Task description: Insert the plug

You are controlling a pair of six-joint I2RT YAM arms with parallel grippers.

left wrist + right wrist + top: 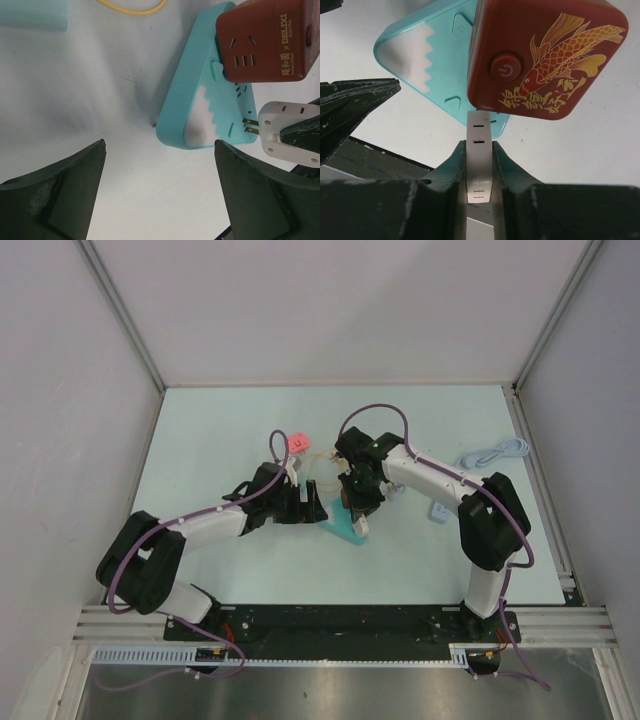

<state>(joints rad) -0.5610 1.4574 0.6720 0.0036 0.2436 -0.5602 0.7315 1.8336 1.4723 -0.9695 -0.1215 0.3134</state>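
A: Where was the white plug (290, 132) held?

B: It was clamped by the right end effector (479, 150), with its brass prongs aimed at the teal power strip (192, 100) mid-tabletop (220, 430), seemingly for insertion.

A: And the left end effector (160, 150)?

B: It was spread wide near the strip's rounded, glossy shell, probably to brace it. A red-brown cube socket (265, 40) was seated on the strip.

Table (220, 570): pale green, with white panels on three sides.
Left arm (200, 525): extended from the bottom-left base toward the centre.
Left gripper (312, 508): pointed right, just beside the teal socket block (338, 531).
Right arm (430, 475): bent in from the right.
Right gripper (356, 518): pointed down over the block's right edge, with the white plug (359, 529) at its tip.
Pink object (297, 443): on the table beyond the left gripper.
Pale blue cable (495, 452): coiled far right, well apart.
Purple cable (375, 408): looped above the right arm.
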